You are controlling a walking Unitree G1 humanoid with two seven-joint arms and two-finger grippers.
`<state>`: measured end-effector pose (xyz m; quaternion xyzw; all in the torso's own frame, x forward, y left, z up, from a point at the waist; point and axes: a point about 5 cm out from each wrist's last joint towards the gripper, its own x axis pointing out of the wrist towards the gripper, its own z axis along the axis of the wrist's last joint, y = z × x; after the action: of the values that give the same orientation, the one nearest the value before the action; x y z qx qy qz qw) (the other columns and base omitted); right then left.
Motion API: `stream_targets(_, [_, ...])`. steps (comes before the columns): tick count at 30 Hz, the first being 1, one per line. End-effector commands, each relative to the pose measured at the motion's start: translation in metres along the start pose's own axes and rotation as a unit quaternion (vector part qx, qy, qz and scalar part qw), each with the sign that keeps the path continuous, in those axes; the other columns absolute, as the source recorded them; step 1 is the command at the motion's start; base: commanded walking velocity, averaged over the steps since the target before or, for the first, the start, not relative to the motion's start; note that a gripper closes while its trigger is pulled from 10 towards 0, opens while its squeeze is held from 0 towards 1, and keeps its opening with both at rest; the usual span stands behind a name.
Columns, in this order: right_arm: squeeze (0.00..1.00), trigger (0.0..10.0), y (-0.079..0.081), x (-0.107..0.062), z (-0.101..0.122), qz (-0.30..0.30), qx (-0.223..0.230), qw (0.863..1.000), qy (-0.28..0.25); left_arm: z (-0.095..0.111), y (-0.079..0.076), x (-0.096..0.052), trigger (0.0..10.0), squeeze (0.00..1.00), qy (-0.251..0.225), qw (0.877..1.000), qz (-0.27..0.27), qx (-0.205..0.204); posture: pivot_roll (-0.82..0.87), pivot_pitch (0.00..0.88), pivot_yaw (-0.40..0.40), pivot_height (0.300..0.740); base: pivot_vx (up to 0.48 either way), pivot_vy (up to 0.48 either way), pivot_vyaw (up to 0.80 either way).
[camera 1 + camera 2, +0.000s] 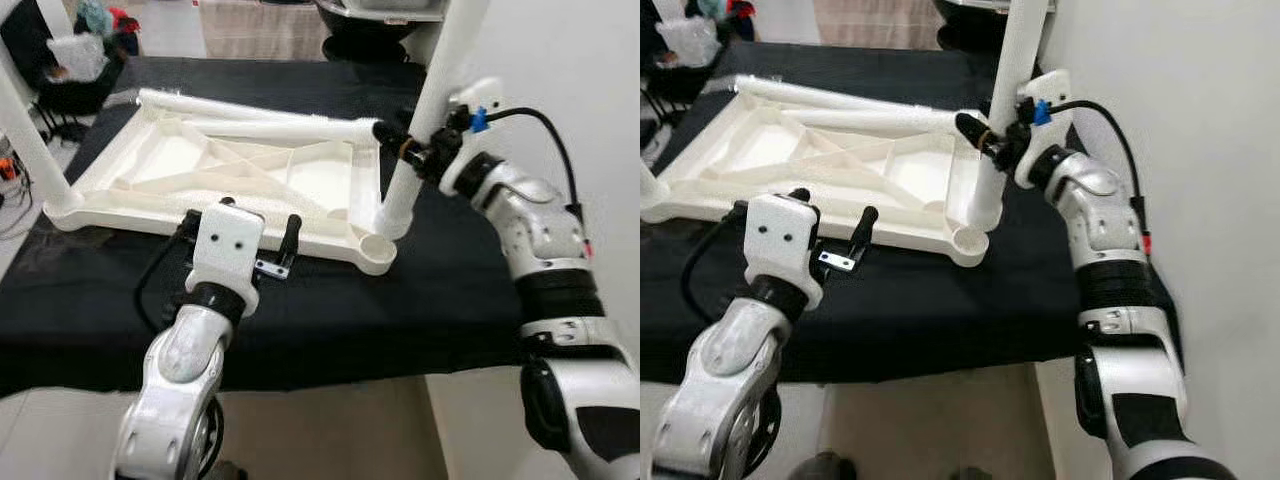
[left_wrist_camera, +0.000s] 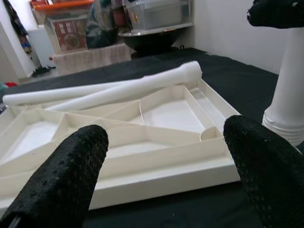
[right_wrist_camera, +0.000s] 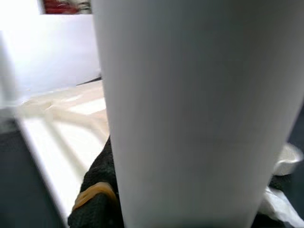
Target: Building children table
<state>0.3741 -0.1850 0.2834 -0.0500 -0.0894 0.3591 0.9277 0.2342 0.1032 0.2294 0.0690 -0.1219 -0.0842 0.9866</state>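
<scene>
- White plastic tabletop lies upside down on the black-draped surface, ribbed underside facing up.
- Right gripper has its jaws clamped on an upright white leg, which is beside the corner socket at the tabletop's near right end.
- Just beside that leg's foot, at the very corner, sits a round cup-like socket.
- Two loose legs lie across the tabletop's far side, one showing a threaded end.
- Another upright leg stands at the near left corner.
- Left gripper hovers at the tabletop's near edge, jaws spread wide and holding nothing.
- Storage bins sit in the background.
</scene>
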Motion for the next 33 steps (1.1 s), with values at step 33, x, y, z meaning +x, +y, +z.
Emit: stream_targets(33, [0.0,10.0,-0.009,0.012,0.043,0.2,0.014,0.979,-0.043,-0.023,-0.039,-0.038,10.0,0.0,0.1,0.98,-0.162,-0.05,0.07,0.269,-0.07,0.74,0.0,0.0,0.0])
